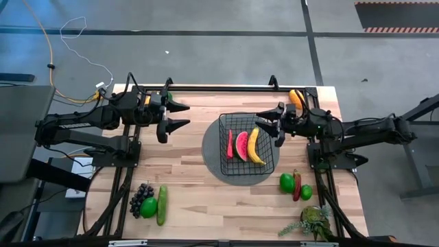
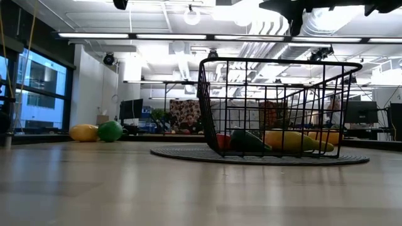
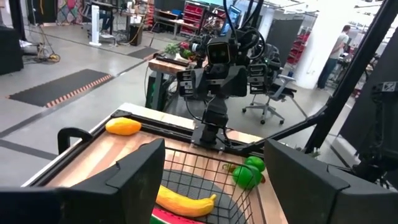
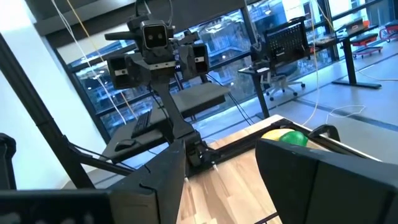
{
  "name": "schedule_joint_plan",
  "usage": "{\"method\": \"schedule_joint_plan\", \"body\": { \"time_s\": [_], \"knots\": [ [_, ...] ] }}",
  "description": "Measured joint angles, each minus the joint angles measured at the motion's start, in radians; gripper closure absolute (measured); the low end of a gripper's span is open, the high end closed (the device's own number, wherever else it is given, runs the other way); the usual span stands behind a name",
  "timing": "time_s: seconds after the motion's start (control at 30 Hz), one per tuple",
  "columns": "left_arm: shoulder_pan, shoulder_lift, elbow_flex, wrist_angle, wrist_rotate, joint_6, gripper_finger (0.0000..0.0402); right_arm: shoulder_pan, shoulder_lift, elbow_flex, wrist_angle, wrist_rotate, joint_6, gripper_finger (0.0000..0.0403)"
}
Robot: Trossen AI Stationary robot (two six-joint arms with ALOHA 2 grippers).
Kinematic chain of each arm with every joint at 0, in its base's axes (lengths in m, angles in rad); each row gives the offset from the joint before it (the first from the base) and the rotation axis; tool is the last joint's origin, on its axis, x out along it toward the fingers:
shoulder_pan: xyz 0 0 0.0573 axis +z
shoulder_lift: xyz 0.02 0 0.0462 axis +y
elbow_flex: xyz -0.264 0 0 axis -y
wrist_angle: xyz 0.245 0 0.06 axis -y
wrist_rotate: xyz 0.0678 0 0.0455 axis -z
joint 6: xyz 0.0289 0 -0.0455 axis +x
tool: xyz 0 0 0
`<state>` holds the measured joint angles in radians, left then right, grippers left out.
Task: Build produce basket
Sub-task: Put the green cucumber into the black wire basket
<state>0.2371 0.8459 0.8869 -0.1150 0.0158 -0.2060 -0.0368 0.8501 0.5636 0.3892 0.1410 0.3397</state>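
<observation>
The black wire basket (image 1: 247,145) stands on a dark grey round mat (image 1: 212,161) at mid-table. A red chili (image 1: 230,144), a watermelon slice (image 1: 241,145) and a yellow banana (image 1: 255,145) lie in it. My left gripper (image 1: 188,115) is open and empty, left of the basket near the far edge. My right gripper (image 1: 260,120) is open and empty over the basket's far right corner. Purple grapes (image 1: 140,197), a green round fruit (image 1: 149,207) and a cucumber (image 1: 162,204) lie at the near left. Two green fruits (image 1: 287,182) and a red chili (image 1: 296,186) lie at the right.
A yellow-orange fruit (image 1: 295,97) lies at the far right corner. A yellow fruit and a green one (image 2: 83,132) lie at the far left, behind my left gripper. A leafy green plant (image 1: 314,221) sits at the near right corner. Bare wood lies between basket and near edge.
</observation>
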Motion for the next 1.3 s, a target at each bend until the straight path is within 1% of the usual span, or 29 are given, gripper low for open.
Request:
{"method": "schedule_joint_plan", "body": {
  "time_s": [0.6,0.67,0.73,0.8,0.83,0.9,0.97,1.03,1.1,1.2,1.3],
  "knots": [
    [0.0,0.0,0.0,0.0,-0.002,-0.004,0.0138,0.0,0.0,0.0,-0.003,0.0,0.0,0.0224],
    [-0.003,0.0,0.0,0.0,-0.02,-0.046,0.0138,0.0,0.0,0.0,-0.003,0.0,0.0,0.0224],
    [-0.015,0.001,0.014,-0.032,-0.044,-0.121,0.0138,0.0,0.0,0.0,-0.003,0.0,0.0,0.0224],
    [-0.039,0.014,0.047,-0.11,-0.051,-0.17,0.0138,0.0,0.0,0.0,-0.003,0.0,0.0,0.0224],
    [-0.055,0.023,0.068,-0.174,-0.051,-0.189,0.0138,0.0,0.0,0.0,-0.003,0.0,0.001,0.0224],
    [-0.093,0.042,0.115,-0.348,-0.058,-0.246,0.0138,0.0,0.0,0.0,-0.004,0.0,0.0,0.0224],
    [-0.138,0.069,0.168,-0.501,-0.064,-0.336,0.0138,0.0,0.0,0.0,-0.005,0.0,0.0,0.0224],
    [-0.192,0.098,0.206,-0.67,-0.064,-0.451,0.0138,0.0,0.001,0.0,-0.006,0.0,0.0,0.0224],
    [-0.254,0.13,0.225,-0.791,-0.048,-0.575,0.0138,0.0,0.001,0.0,-0.008,0.0,0.0,0.0224],
    [-0.363,0.168,0.224,-0.924,0.006,-0.784,0.0138,0.0,0.001,0.0,-0.011,0.0,0.0,0.0224],
    [-0.486,0.221,0.224,-1.017,0.053,-0.988,0.0138,0.0,0.001,0.0,-0.013,0.0,0.001,0.0224]
  ]
}}
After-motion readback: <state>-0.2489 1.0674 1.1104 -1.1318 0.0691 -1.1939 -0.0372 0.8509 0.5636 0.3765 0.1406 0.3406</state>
